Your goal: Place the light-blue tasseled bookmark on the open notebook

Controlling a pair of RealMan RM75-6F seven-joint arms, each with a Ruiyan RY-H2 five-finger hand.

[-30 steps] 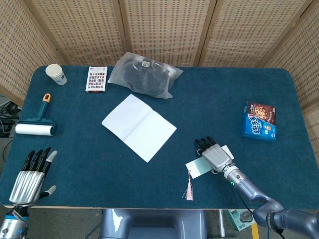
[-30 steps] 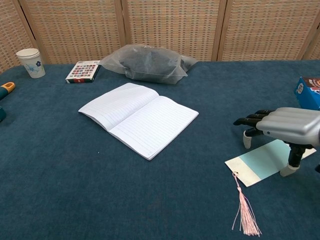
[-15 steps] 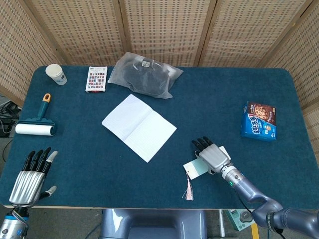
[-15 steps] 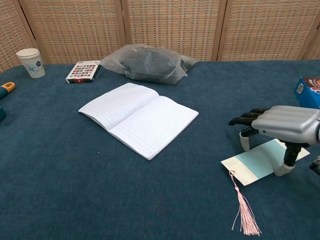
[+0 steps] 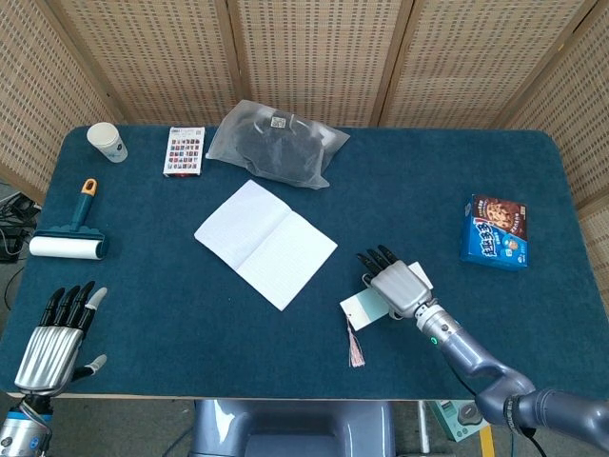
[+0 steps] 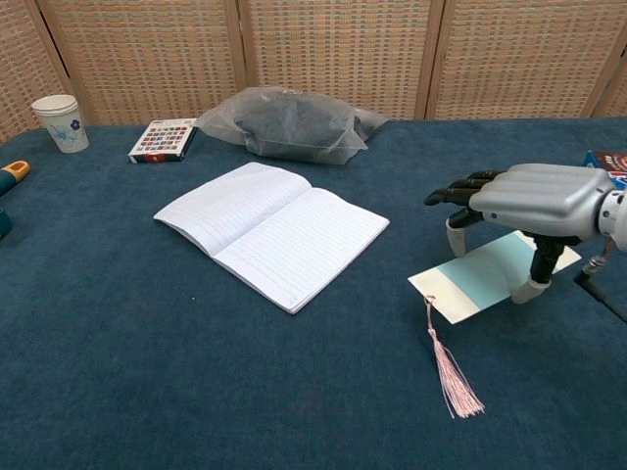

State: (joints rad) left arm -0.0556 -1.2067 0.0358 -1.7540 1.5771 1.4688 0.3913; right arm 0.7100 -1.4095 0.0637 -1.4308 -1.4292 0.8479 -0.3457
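Observation:
The light-blue bookmark (image 5: pixel 359 308) (image 6: pixel 482 278) with its pink tassel (image 5: pixel 355 350) (image 6: pixel 452 377) lies low over the cloth, right of the open notebook (image 5: pixel 266 243) (image 6: pixel 272 230) and apart from it. My right hand (image 5: pixel 394 285) (image 6: pixel 534 200) is on top of the card's right part, holding it with the thumb at its near edge and a finger at its far edge. The tassel trails on the cloth. My left hand (image 5: pixel 52 341) rests at the table's near left corner, fingers spread and holding nothing; the chest view does not show it.
A lint roller (image 5: pixel 68 243), a paper cup (image 5: pixel 107 142) (image 6: pixel 59 121) and a small card box (image 5: pixel 184 150) (image 6: pixel 164 139) sit at the left. A plastic bag with something dark (image 5: pixel 276 143) (image 6: pixel 289 122) lies behind the notebook. A blue cookie box (image 5: pixel 497 231) is at the right.
My right hand has moved left and a little away from me, towards the notebook, carrying the bookmark along; the tassel slid with it. The left hand has stayed put.

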